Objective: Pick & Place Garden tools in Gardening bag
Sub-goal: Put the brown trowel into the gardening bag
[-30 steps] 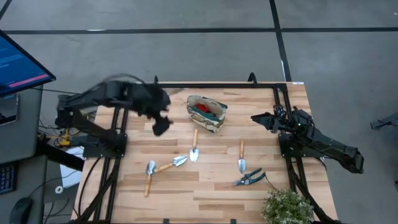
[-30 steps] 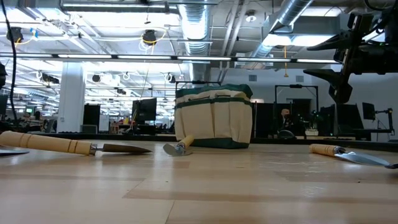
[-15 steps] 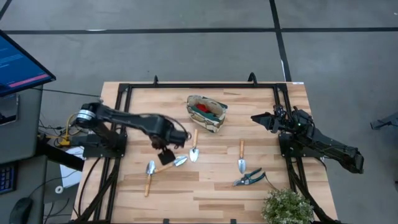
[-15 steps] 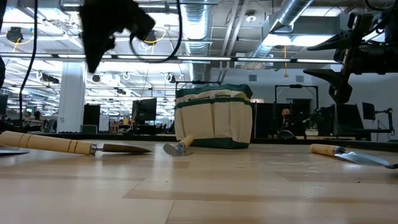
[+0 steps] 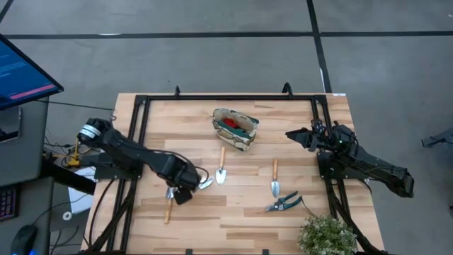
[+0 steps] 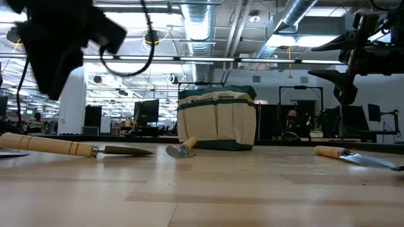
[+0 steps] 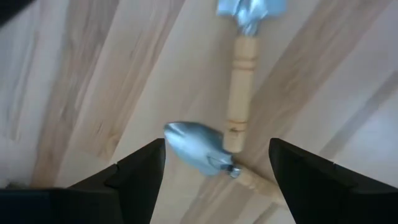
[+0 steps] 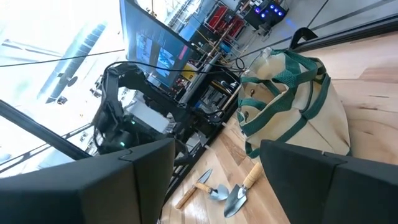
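Two wooden-handled trowels lie flat on the table at the near left, one (image 5: 170, 203) touching the other's handle end (image 5: 197, 186). My left gripper (image 5: 182, 194) hangs open above them. In the left wrist view (image 7: 217, 180) its fingers stand to either side of one silver blade (image 7: 196, 149), above it and clear. The other trowel's handle (image 7: 239, 93) lies beyond. The beige bag with teal trim (image 5: 236, 129) stands upright at the far middle with a red item (image 5: 228, 125) inside. My right gripper (image 5: 294, 134) waits open and empty at the far right.
A third trowel (image 5: 221, 167) lies just near of the bag, and another (image 5: 274, 178) at the middle right. Blue-handled shears (image 5: 283, 204) lie near it. A green plant (image 5: 325, 235) stands at the near right corner. A black frame (image 5: 212, 98) rims the table.
My left gripper has travelled from the far left, beside the bag, toward the table's near edge. It now hangs over the two touching trowels. Nothing on the table has moved.
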You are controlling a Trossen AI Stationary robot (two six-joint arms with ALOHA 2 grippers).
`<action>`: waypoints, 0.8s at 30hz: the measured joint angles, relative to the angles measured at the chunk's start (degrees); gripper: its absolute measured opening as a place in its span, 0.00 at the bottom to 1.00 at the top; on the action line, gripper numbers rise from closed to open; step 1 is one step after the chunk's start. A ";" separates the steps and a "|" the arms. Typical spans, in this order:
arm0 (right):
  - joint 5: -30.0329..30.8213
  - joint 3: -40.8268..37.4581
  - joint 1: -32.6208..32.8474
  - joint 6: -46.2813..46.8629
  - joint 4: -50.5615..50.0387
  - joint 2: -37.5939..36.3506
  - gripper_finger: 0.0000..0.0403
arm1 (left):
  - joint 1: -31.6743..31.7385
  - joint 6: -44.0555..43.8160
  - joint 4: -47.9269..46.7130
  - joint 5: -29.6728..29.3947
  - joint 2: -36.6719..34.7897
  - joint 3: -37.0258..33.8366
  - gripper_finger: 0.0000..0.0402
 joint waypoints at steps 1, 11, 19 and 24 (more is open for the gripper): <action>-0.02 0.00 0.00 -0.64 0.00 0.02 0.57 | -0.42 -0.17 0.43 0.02 0.03 -0.97 0.71; -0.04 0.00 0.00 -1.18 0.02 0.02 0.57 | -0.88 -1.20 10.43 1.22 0.01 -6.47 0.71; -0.04 0.00 0.00 -1.20 0.01 0.02 0.57 | -1.01 -1.22 16.55 3.78 0.03 -10.49 0.71; -0.04 0.00 0.00 -1.20 0.00 0.02 0.57 | -0.99 -1.22 17.77 3.79 0.03 -12.75 0.71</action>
